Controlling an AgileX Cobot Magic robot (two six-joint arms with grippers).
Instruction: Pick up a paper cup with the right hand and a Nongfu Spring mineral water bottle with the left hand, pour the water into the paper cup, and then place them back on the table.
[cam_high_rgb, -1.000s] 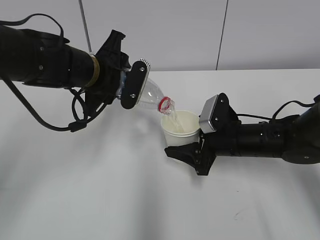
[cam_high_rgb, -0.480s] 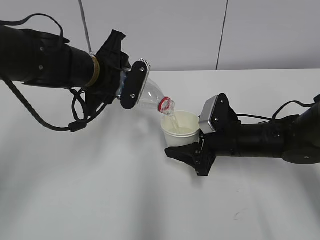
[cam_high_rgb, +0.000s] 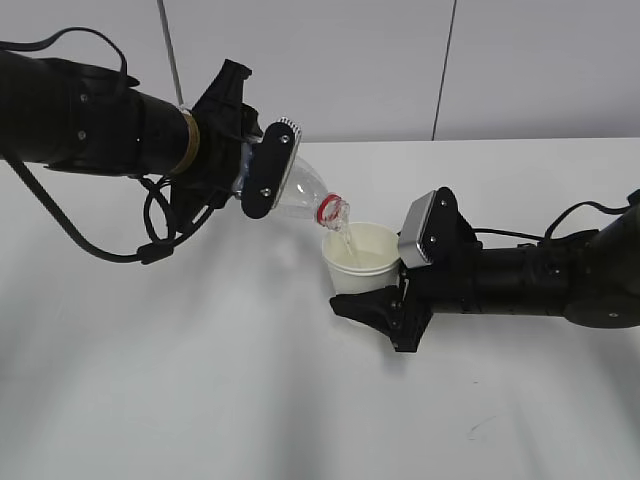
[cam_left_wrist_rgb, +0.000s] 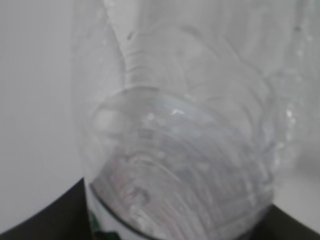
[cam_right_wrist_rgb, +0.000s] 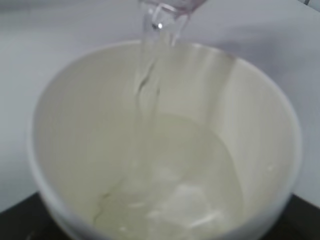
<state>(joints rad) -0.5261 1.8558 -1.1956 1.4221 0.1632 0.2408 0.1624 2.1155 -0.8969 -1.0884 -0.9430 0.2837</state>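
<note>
one bottle (cam_high_rgb: 285, 190) tilted mouth-down rightward in left claw (cam_high_rgb: 262, 170), water (cam_high_rgb: 345, 236) streaming into right claw (cam_high_rgb: 385, 305)'s cup (cam_high_rgb: 361, 258)

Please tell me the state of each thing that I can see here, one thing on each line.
Nongfu Spring mineral water bottle: uncapped, tilted mouth-down over the cup, held by the left end effector.
Water: running in a thin stream into the cup, pooled at its bottom.
Paper cup: upright, partly filled, held by the right end effector.
</note>
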